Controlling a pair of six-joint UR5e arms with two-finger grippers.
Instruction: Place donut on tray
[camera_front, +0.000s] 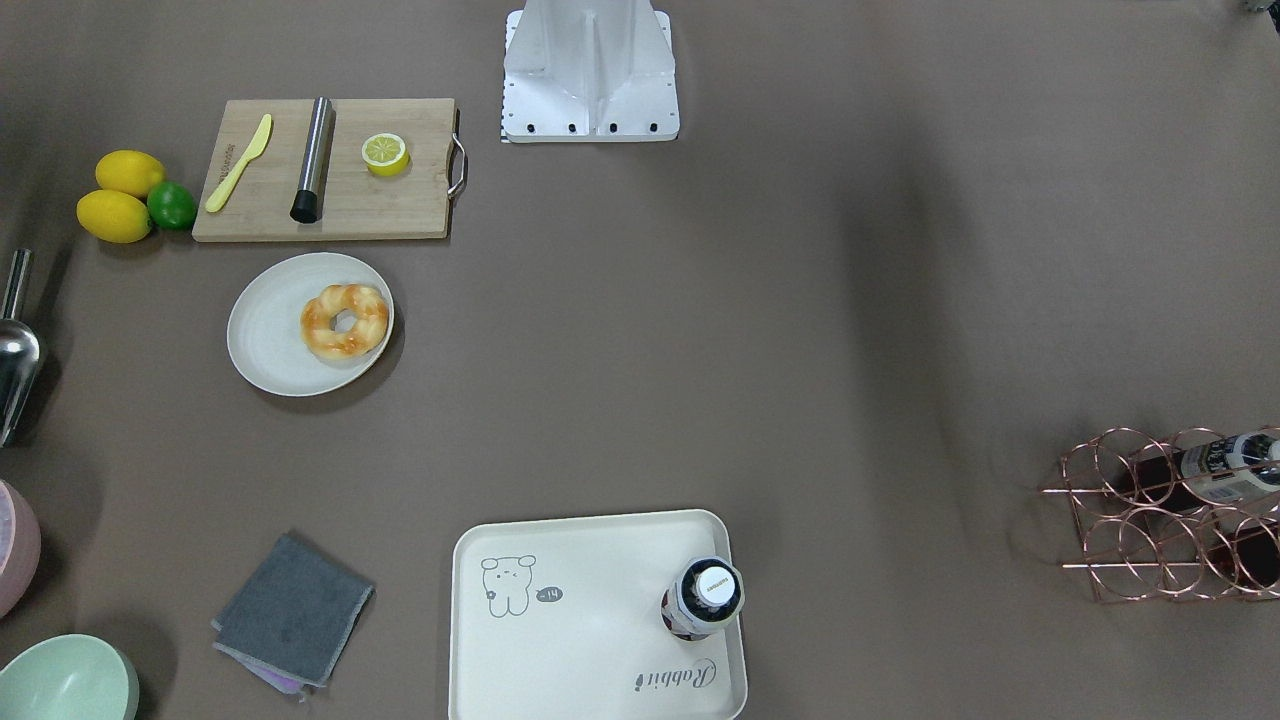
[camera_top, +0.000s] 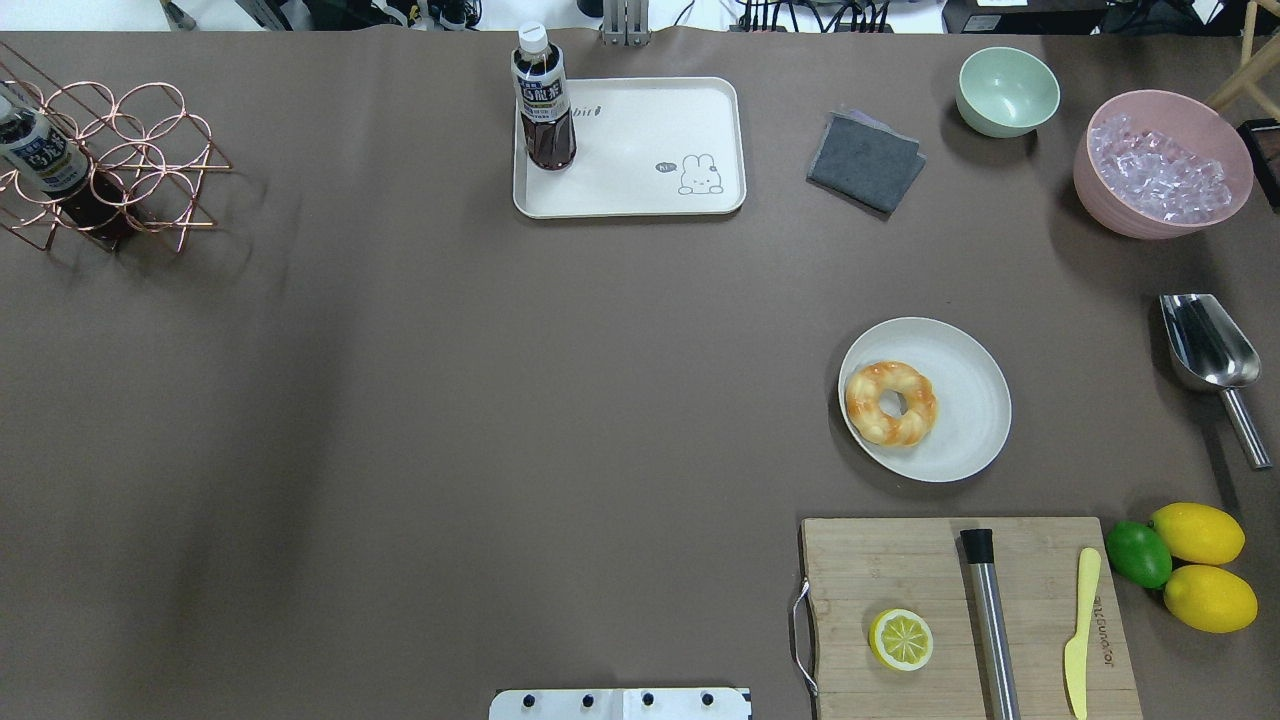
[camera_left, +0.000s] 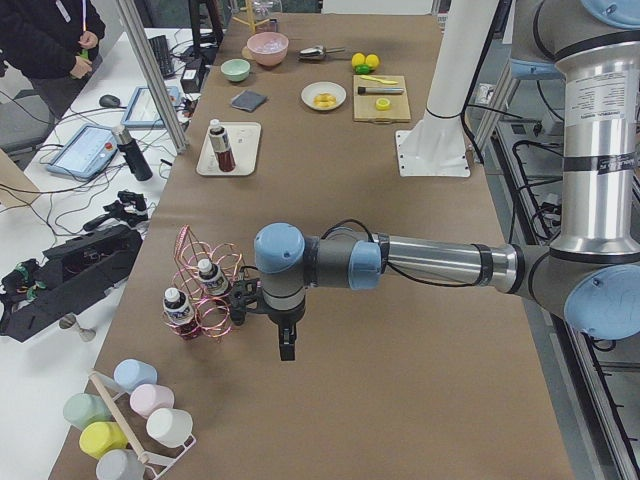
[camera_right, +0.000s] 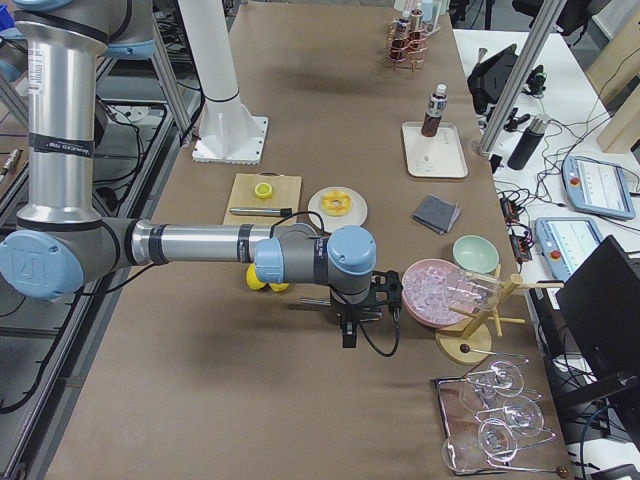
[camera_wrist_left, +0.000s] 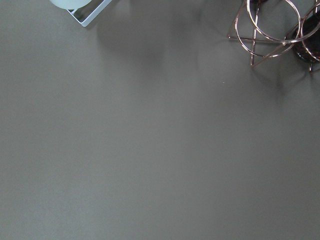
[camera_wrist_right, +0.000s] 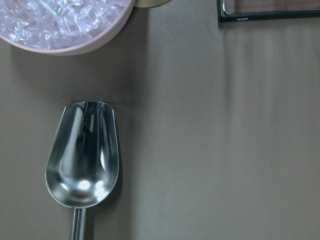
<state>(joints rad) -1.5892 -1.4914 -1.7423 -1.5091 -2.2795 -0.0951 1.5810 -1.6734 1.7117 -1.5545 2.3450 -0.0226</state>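
the left claw (camera_left: 287, 348) hangs over the table (camera_top: 500, 400) near the copper bottle rack (camera_left: 210, 290), and i cannot tell if it is open or closed. the right claw (camera_right: 348, 337) hangs by the pink ice bowl (camera_right: 440, 295); i cannot tell there either. the donut (camera_top: 891, 403) lies on the round plate (camera_top: 970, 410), well apart from the tray (camera_top: 640, 140), where a bottle (camera_top: 543, 100) stands in one corner.

The donut (camera_front: 344, 320), a golden-orange glazed twisted ring with pale patches and a small centre hole, lies flat and off-centre on a round off-white plate (camera_front: 268, 335). The tray (camera_front: 590, 640), cream-white with rounded corners, a grey bear outline and "Rabbit" script, rests flat on the desk (camera_front: 700, 350), well apart from the donut. A bottle (camera_front: 703, 598) stands upright near one corner.
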